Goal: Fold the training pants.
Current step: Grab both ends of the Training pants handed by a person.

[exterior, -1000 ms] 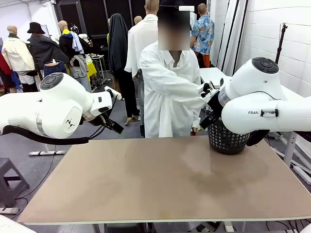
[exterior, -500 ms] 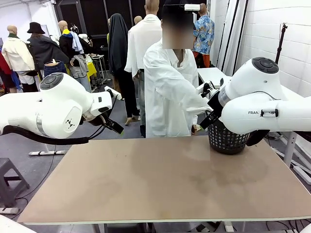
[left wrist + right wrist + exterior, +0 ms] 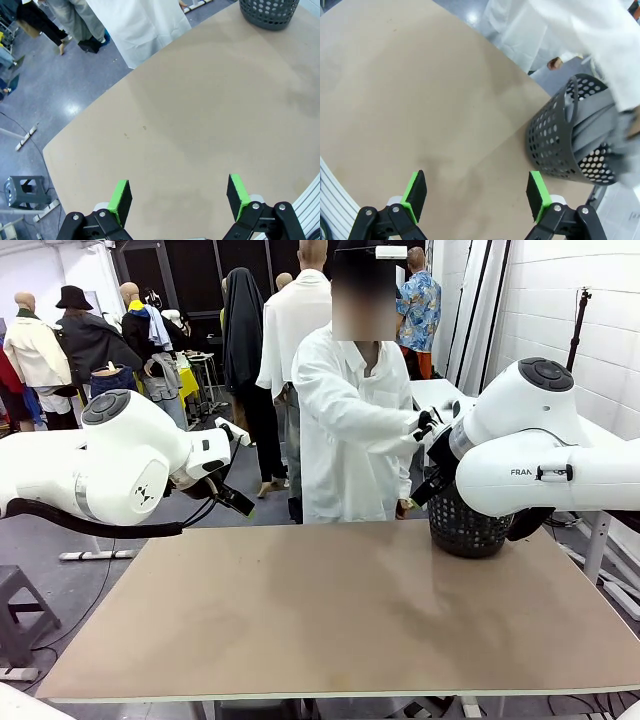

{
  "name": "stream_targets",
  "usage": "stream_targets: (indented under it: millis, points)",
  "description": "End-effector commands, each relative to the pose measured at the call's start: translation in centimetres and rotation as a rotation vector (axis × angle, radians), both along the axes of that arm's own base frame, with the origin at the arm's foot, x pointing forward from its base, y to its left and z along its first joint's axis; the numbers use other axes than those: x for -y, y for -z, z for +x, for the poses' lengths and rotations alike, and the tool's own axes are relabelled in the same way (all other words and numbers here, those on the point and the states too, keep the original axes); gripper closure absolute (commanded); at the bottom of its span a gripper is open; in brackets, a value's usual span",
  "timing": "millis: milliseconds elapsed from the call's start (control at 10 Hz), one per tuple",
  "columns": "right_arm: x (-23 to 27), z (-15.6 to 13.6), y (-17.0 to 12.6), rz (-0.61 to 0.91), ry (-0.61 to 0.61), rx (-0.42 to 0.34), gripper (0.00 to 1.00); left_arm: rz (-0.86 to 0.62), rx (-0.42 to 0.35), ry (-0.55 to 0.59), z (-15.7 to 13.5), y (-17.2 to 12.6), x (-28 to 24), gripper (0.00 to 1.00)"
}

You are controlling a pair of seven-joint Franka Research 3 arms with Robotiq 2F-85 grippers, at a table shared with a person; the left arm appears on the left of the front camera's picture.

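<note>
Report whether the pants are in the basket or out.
In. Grey pants lie bunched inside the black basket, under the person's sleeve.

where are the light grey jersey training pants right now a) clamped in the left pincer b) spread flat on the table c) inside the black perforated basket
c: the right wrist view shows the light grey jersey training pants bunched inside the black perforated plastic basket.

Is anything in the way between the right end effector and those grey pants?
Yes: the training pants lie inside the black basket, behind its wall, and the person's sleeve reaches over its opening.
</note>
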State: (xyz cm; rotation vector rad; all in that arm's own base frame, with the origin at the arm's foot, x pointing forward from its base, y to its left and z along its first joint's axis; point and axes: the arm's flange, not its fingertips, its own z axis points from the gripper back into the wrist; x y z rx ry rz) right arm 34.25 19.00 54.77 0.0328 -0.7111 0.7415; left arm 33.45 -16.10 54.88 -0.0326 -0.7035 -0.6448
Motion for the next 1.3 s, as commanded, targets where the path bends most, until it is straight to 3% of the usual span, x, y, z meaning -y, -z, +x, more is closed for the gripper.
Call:
stream_targets:
  millis: [0,1200]
  points:
    - [-0.13,-0.07,-0.01,0.003,-0.005,-0.001,0.0,0.004,0.003,0.005,-0.01,-0.04,-0.02,0.0]
    - [-0.13,-0.07,-0.01,0.003,-0.005,-0.001,0.0,0.004,0.003,0.005,-0.01,-0.04,-0.02,0.0]
